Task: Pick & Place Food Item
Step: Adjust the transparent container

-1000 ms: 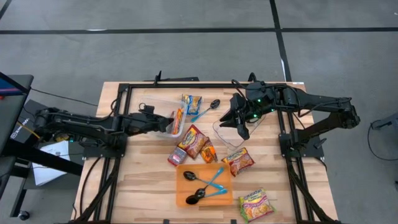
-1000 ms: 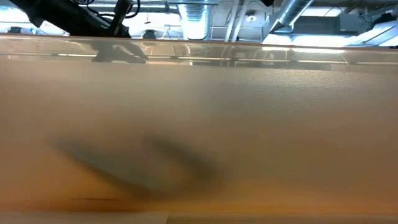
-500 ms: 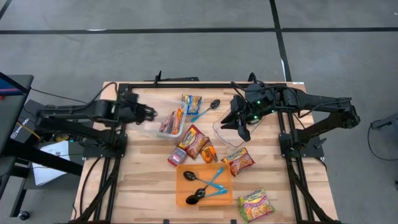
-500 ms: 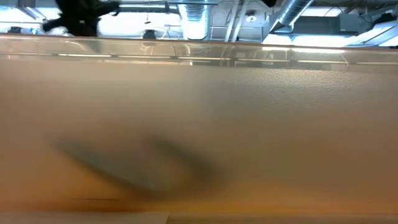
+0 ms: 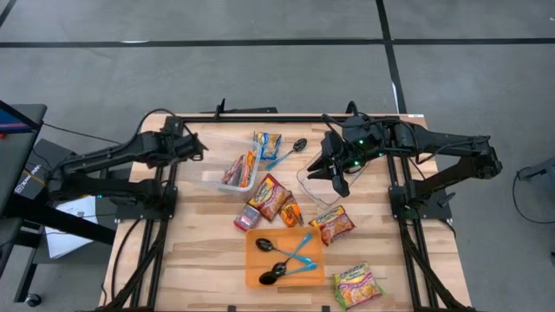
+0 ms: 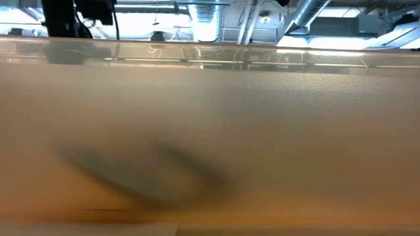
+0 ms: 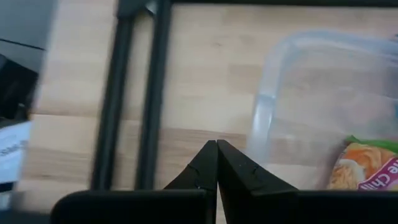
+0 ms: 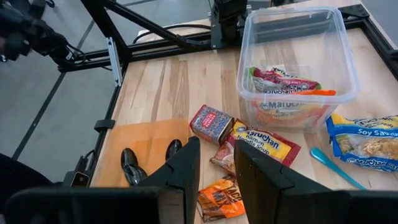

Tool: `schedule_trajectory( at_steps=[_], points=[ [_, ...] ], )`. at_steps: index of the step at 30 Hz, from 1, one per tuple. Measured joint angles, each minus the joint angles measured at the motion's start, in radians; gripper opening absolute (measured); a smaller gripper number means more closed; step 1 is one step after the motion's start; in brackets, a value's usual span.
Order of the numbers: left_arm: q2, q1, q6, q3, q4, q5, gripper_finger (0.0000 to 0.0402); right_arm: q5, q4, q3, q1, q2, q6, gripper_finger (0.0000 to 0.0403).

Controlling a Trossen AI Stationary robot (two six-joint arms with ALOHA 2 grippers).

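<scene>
A clear plastic container [image 5: 217,152] stands at the table's far left, and a ramen packet [image 5: 238,169] lies inside it against the right wall. My left gripper [image 5: 199,147] hovers just left of the container, tipped downward, shut and empty; its tips meet in the left wrist view [image 7: 217,149]. My right gripper [image 5: 334,182] hangs high over the table's far right, its fingers [image 8: 186,168] a little apart. A clear lid [image 5: 314,192] shows right below it. My right gripper is high above the clear lid, pointing down at a slant. Its fingers touch nothing, and the right wrist view does not show the lid. The lid lies flat on the table under the gripper.
Loose packets lie mid-table: a soy one [image 5: 267,143], ramen ones [image 5: 270,198], a red box [image 5: 244,218], and others [image 5: 332,224], [image 5: 355,284]. An orange tray [image 5: 260,273] near the front holds spoons. Black frame rails [image 5: 169,173] run along both sides.
My left gripper has drawn back out of the container toward the table's far left corner, sunk a little and tipped from nearly level to pointing down. The ramen packet has stayed lying in the container.
</scene>
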Motion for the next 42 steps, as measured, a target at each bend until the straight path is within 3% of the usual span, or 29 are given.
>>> schedule_trajectory(
  at_steps=[8, 15, 19, 23, 27, 33, 37, 42],
  points=[
    [0.003, 0.162, 0.223, -0.053, 0.271, 0.064, 0.0, 0.0, -0.017, 0.0, 0.0, 0.0, 0.001, 0.0093],
    [0.116, 0.249, 0.355, -0.081, 0.521, 0.174, 0.0, 0.0, -0.026, 0.0, 0.0, 0.0, 0.001, 0.0093],
    [0.189, 0.262, 0.381, -0.084, 0.642, 0.187, 0.0, 0.0, -0.026, 0.0, 0.0, 0.0, 0.002, 0.0093],
    [0.221, 0.265, 0.398, -0.084, 0.731, 0.136, 0.0, 0.0, -0.026, 0.0, 0.0, 0.0, 0.003, 0.0093],
    [0.188, 0.243, 0.459, -0.051, 0.776, 0.103, 0.0, 0.0, -0.026, 0.0, -0.008, 0.0, 0.004, 0.0093],
    [0.107, 0.109, 0.558, 0.048, 0.781, 0.203, 0.0, 0.001, -0.026, 0.0, -0.033, 0.0, 0.003, 0.0093],
    [0.094, -0.021, 0.413, 0.054, 0.646, 0.289, 0.0, 0.001, -0.026, 0.0, -0.047, 0.0, 0.003, 0.0093],
    [0.148, -0.069, 0.332, 0.052, 0.605, 0.176, 0.0, 0.001, -0.02, 0.0, -0.053, 0.0, -0.027, 0.0093]
  ],
)
